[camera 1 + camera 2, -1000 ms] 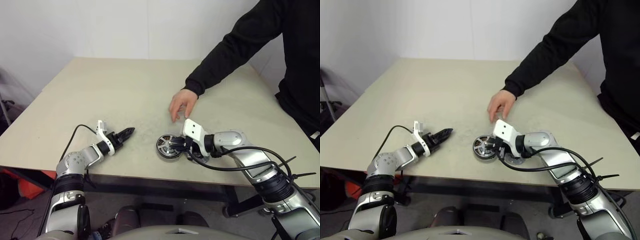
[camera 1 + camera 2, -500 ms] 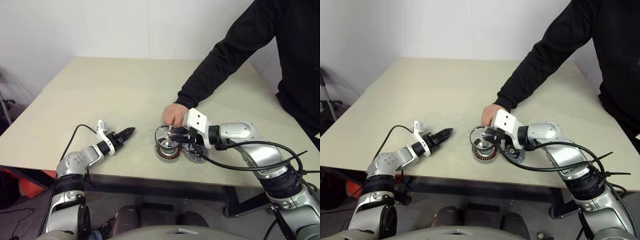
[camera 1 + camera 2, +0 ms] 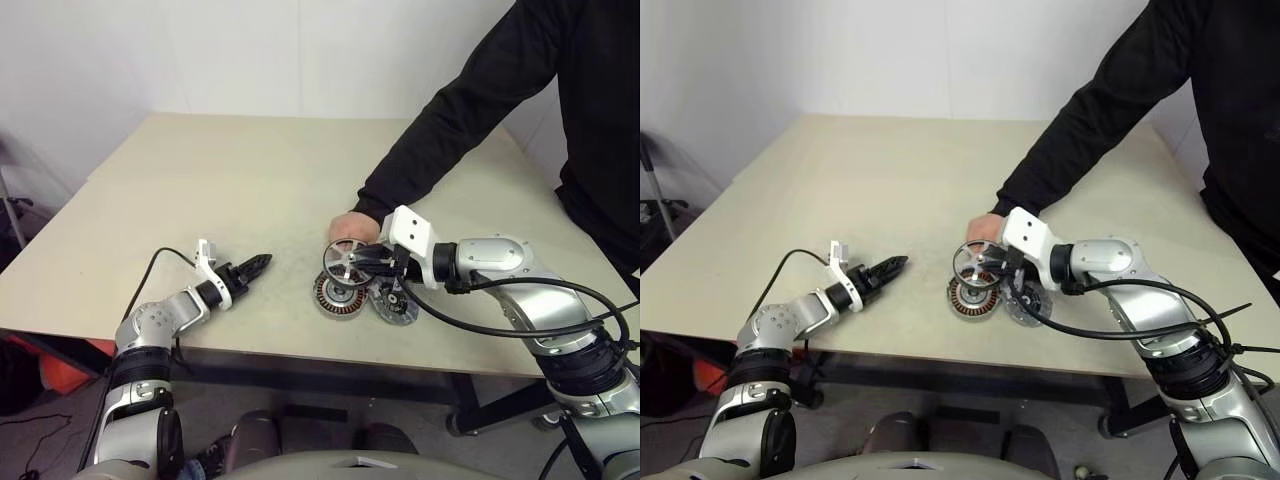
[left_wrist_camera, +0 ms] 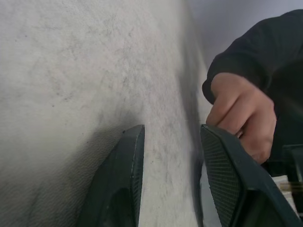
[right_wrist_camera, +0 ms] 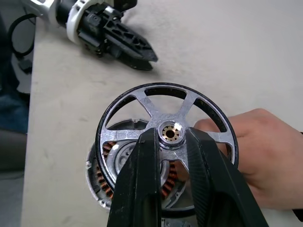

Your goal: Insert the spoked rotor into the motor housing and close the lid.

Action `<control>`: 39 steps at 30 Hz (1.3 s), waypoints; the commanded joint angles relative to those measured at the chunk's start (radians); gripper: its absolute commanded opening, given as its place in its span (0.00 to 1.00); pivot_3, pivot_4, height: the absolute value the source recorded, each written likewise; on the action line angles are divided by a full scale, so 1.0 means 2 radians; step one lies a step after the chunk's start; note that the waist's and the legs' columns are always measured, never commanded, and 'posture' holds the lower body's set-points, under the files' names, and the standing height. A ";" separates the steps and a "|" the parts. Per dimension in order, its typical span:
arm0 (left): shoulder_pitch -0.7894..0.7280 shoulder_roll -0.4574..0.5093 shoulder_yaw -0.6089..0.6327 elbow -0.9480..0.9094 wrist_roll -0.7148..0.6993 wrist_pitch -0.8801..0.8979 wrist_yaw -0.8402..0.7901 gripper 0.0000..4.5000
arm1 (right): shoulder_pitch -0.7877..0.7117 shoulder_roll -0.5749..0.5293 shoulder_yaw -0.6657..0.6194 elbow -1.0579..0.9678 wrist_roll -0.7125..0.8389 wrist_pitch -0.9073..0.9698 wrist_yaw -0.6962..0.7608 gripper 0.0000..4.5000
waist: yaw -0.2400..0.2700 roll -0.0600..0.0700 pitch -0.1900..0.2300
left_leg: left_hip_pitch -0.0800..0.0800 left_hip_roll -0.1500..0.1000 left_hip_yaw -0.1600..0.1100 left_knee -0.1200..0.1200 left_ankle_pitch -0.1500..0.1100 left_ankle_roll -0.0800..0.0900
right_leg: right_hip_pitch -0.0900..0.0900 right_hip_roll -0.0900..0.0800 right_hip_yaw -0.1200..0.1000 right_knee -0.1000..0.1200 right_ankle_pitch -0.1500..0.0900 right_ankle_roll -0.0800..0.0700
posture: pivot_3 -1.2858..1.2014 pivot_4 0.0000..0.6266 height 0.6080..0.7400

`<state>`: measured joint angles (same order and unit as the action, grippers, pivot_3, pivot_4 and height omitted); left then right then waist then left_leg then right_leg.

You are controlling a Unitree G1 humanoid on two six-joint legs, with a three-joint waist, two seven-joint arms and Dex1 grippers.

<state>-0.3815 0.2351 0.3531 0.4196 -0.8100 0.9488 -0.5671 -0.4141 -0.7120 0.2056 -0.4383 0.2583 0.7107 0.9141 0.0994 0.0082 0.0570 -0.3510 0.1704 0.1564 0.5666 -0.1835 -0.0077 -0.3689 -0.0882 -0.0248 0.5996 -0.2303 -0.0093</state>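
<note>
Right gripper [image 5: 166, 142] of mine grips the spoked rotor [image 5: 165, 130] by its hub, face-on just above the motor housing [image 3: 338, 298] (near the table's front edge).

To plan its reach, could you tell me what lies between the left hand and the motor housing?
Only bare table, seen from the head: left hand, motor housing.
</note>
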 commanded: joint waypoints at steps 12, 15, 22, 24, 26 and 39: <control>-0.016 -0.003 -0.016 0.031 0.030 -0.010 0.005 0.45 | 0.008 -0.018 -0.031 -0.028 0.014 0.005 -0.018 0.09 | 0.003 0.000 0.000 | 0.000 0.000 0.000 -0.002 0.000 0.000 | 0.002 0.000 0.000 -0.005 0.000 0.000 | 0.52 0.00 1.00; -0.020 0.001 -0.017 0.034 0.033 -0.010 0.002 0.45 | 0.009 -0.017 -0.026 -0.022 0.010 0.001 -0.021 0.09 | 0.003 0.000 0.000 | 0.000 0.000 0.000 -0.002 0.000 0.000 | 0.002 0.000 0.000 -0.005 0.000 0.000 | 0.52 0.00 1.00; -0.018 0.001 -0.017 0.031 0.037 -0.011 -0.001 0.45 | 0.013 -0.016 -0.017 -0.010 -0.001 -0.007 -0.024 0.09 | 0.003 0.001 0.000 | 0.000 0.000 0.000 -0.002 0.000 0.000 | 0.002 0.000 0.000 -0.005 0.000 0.000 | 0.52 0.00 1.00; -0.015 0.000 -0.018 0.028 0.037 -0.010 -0.001 0.45 | 0.013 -0.015 -0.016 -0.008 -0.003 -0.009 -0.024 0.09 | 0.003 0.001 0.000 | 0.000 0.000 0.000 -0.002 0.000 0.000 | 0.002 0.000 0.000 -0.005 0.000 0.000 | 0.52 0.00 1.00; -0.013 -0.001 -0.019 0.025 0.038 -0.009 -0.001 0.45 | 0.014 -0.015 -0.015 -0.007 -0.004 -0.009 -0.025 0.09 | 0.003 0.001 0.000 | 0.000 0.000 0.000 -0.002 0.000 0.000 | 0.002 0.000 0.000 -0.005 0.000 0.000 | 0.52 0.00 1.00; -0.010 -0.005 -0.027 0.023 0.045 -0.012 -0.003 0.45 | 0.020 -0.002 -0.009 0.011 -0.005 -0.007 -0.035 0.09 | 0.003 0.001 0.000 | 0.000 0.000 0.000 -0.002 0.000 0.000 | 0.002 0.000 0.000 -0.005 0.000 0.000 | 0.52 0.00 1.00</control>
<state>-0.4129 0.2286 0.3190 0.4386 -0.7578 0.9331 -0.5925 -0.3661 -0.7258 0.2020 -0.4227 0.2442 0.7095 0.8532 0.1061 0.0096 0.0563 -0.3511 0.1702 0.1570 0.5621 -0.1830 -0.0083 -0.3643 -0.0882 -0.0255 0.5890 -0.2302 -0.0091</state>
